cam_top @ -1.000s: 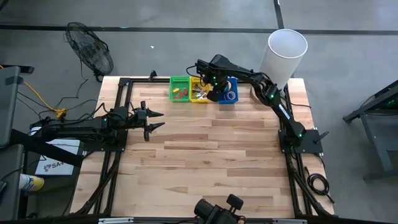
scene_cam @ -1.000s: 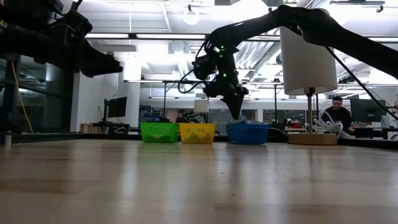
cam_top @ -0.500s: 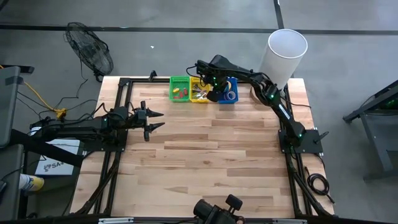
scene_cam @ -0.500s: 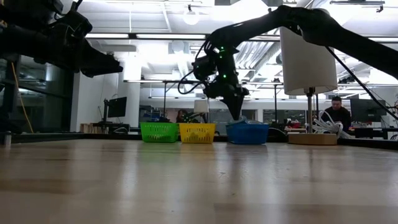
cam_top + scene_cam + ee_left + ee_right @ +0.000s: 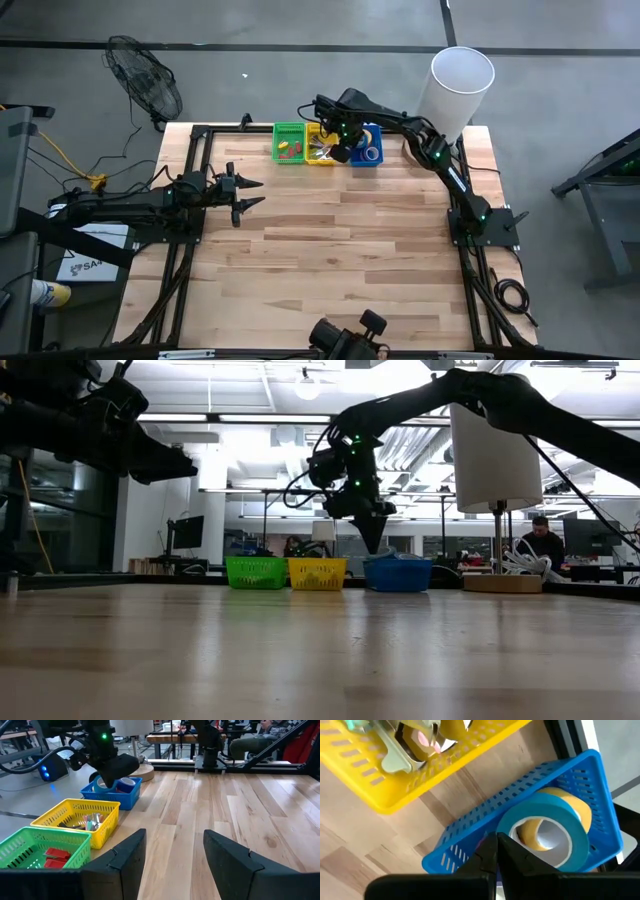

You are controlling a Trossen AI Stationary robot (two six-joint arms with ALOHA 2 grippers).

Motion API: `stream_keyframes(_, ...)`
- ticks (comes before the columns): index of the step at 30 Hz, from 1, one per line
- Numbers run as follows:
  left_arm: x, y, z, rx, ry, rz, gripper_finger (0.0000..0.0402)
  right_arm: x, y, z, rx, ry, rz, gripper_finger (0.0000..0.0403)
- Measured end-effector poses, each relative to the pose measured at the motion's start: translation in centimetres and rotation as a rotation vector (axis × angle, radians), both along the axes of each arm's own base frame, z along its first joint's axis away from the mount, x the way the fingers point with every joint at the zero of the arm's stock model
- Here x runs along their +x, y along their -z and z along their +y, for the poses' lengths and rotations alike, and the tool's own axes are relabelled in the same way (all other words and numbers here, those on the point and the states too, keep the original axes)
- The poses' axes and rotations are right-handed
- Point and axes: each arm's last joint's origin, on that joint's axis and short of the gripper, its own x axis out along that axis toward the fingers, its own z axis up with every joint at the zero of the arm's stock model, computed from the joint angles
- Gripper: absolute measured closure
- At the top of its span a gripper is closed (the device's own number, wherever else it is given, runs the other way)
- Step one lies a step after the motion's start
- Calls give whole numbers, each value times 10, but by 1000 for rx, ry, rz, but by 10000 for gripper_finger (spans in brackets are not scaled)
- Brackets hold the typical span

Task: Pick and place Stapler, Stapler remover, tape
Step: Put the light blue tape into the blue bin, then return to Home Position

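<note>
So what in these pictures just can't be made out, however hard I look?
- Low view: what lies inside the green plastic basket, yellow plastic basket and blue plastic basket; their walls hide it.
- High view: part of the blue basket's left side, covered by the shut right gripper.
- Right wrist view: the yellow tape roll, mostly behind the blue tape roll.
- Left wrist view: the left gripper's wrist, cut off by the picture's edge.

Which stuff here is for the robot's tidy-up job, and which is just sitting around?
For the job:
- blue tape roll inside the blue plastic basket
- yellow plastic basket of small silvery pieces
- green plastic basket with red things
- right gripper, shut above the baskets

Just around:
- white cylinder
- black fan on the floor
- left gripper, waiting open
</note>
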Motion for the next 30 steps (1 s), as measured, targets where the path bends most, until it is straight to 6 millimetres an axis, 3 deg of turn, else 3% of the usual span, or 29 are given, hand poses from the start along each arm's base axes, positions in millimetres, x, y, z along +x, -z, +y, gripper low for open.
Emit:
stream_keyframes(12,0,0,0,0,0,0,207,-1,0,-1,-47,23,22,403)
stream_keyframes(22,0,0,0,-1,0,1,207,-7,35,3,-16,0,117,403)
stream_keyframes(30,0,0,0,-1,0,2,207,-2,16,1,-25,-5,64,403)
